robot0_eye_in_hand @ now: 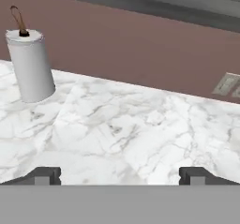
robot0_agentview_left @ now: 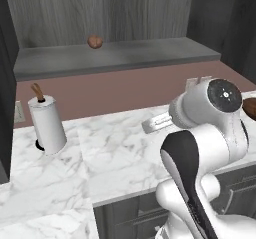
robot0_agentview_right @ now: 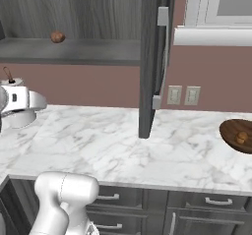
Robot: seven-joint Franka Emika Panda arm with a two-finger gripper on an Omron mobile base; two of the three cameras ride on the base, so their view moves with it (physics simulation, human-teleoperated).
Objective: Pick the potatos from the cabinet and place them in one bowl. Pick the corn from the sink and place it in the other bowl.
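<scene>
Fetching 2nd potato point(robot0_agentview_left: 94, 42) from cabinet shelf point(robot0_agentview_left: 130, 57): pincer point(robot0_eye_in_hand: 120, 175) spread, empty, low over counter point(robot0_eye_in_hand: 140, 138); needs lift twd shelf.

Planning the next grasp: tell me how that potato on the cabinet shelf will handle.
The potato looks rounded, so a nudge would probably roll it along the flat shelf. It seems small and firm, likely fitting between the open tool fingers.

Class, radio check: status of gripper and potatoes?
Gripper open, empty, over counter. One potato on cabinet shelf; another in dark bowl. Path clear.
</scene>
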